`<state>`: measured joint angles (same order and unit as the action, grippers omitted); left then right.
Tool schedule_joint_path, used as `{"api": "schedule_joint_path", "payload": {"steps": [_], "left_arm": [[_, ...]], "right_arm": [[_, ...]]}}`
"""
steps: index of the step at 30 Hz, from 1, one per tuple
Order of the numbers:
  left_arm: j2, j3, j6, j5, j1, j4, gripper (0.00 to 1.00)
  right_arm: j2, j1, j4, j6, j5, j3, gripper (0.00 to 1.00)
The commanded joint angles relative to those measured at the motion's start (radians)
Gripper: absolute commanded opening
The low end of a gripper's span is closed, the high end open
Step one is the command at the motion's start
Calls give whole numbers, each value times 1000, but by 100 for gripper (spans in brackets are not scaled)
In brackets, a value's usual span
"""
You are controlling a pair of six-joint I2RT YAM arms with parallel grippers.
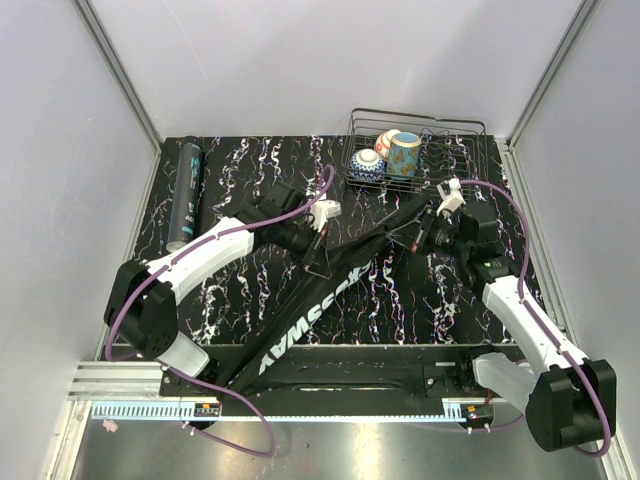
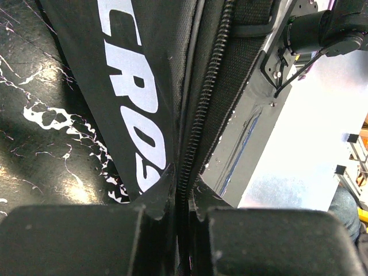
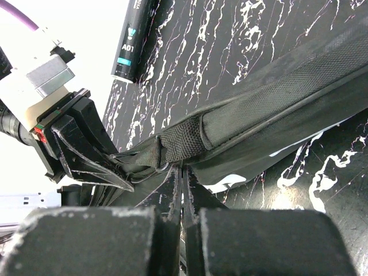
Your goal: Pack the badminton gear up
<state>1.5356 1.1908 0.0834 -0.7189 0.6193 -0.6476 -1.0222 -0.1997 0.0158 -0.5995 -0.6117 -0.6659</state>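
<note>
Bag [image 1: 300,325] is lying diagonally across the worktop [image 1: 240,170]. The left hand [image 2: 181,195] is pinching its zipper edge [image 2: 207,103], and the right hand [image 3: 183,178], fully closed, is sitting at its upper edge.

— What does the table [image 1: 400,310] look like?
— Black, veined white like marble; a dark tube [image 1: 186,195] lies along its far left edge; a wire basket [image 1: 470,160] stands at the far right.
— And across the middle?
— A long black bag [image 1: 300,325] runs diagonally from near left toward the basket; its white lettering faces up.
</note>
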Motion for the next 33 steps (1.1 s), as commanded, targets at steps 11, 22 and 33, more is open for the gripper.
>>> {"api": "schedule_joint_path", "payload": {"steps": [11, 22, 33], "left_arm": [[3, 26, 24, -34, -6, 89, 0], [-37, -7, 9, -34, -4, 95, 0], [-150, 1, 146, 16, -6, 224, 82]], "right_arm": [[-110, -521, 289, -207, 166, 104, 0], [19, -580, 107, -140, 331, 109, 0], [-15, -580, 119, -97, 306, 58, 0]]}}
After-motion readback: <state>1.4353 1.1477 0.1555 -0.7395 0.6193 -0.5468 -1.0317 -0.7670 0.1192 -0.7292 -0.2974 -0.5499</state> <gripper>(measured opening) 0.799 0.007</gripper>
